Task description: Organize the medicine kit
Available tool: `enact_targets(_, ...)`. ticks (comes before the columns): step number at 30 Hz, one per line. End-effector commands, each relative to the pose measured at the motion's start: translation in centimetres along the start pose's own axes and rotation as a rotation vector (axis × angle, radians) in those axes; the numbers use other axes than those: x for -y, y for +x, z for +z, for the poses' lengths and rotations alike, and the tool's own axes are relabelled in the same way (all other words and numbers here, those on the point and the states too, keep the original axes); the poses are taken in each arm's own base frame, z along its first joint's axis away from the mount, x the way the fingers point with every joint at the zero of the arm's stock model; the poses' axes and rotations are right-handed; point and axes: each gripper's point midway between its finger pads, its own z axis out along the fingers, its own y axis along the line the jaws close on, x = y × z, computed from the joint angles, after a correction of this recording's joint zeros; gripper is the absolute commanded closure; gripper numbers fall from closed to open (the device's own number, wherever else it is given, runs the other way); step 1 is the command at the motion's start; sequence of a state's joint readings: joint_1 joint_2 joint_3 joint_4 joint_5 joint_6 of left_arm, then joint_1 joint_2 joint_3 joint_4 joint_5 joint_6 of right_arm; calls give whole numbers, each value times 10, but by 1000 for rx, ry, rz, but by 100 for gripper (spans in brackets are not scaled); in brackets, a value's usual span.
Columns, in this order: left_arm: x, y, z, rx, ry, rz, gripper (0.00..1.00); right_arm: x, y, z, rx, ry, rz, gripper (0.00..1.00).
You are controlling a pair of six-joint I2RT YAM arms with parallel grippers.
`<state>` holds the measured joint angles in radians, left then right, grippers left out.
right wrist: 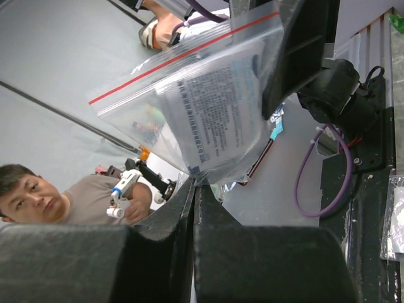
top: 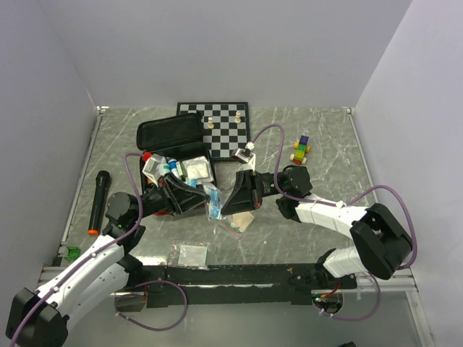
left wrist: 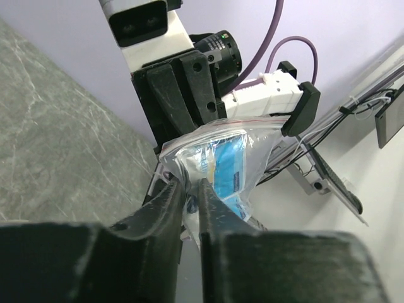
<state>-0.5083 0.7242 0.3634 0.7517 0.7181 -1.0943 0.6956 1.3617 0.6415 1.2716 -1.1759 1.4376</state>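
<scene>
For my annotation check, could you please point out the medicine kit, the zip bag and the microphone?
medicine kit (top: 171, 133), top external view, black open half.
zip bag (right wrist: 189, 95), right wrist view, clear middle.
microphone (top: 98, 199), top external view, black handle.

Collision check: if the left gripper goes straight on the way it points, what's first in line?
Past the zip bag in the left gripper jaws, it would meet the right gripper, shut on the same bag dead ahead; gap unclear.
</scene>
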Motion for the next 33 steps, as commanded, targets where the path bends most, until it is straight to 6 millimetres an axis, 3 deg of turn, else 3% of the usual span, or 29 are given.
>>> enact_targets(1, 20, -4, 0, 1, 71, 74, 88, -22, -8, 5, -5, -65, -166, 100)
enact_targets(3, 22, -4, -2, 4, 73, 87, 99, -22, -9, 5, -4, -61, -168, 100)
enact_targets(6, 20, -3, -4, 9, 59, 88, 99, -22, -8, 5, -9, -51, -174, 100)
enact_targets(7, 18, -4, -4, 12, 46, 89, 99, -21, -8, 5, -7, -45, -175, 90)
enact_targets(10, 10, -7, -6, 36, -14, 98, 99, -16, -9, 3, 2, -3, -154, 47)
enact_targets(12, 1, -10, -9, 53, -81, 100, 99, -5, -11, 0, 21, 67, -162, 28)
enact_targets(14, -9, -15, -12, 74, -163, 107, 99, 7, -15, -6, 46, 162, -168, 20)
enact_targets(17, -28, -28, -19, 127, -318, 110, 99, 28, -26, -21, 99, 377, -195, 16)
enact_targets(20, -71, -42, -38, 212, -591, 72, 99, 44, -35, -42, 142, 571, -231, 15)
enact_targets(25, -136, -37, -69, 195, -953, -43, 99, 66, -26, -65, 147, 727, -206, 17)
enact_targets(28, -166, -39, -80, 179, -1093, -89, 99, 74, -23, -78, 175, 802, -217, 17)
enact_targets(33, -200, -51, -91, 178, -1202, -124, 99, 74, -16, -90, 188, 861, -246, 18)
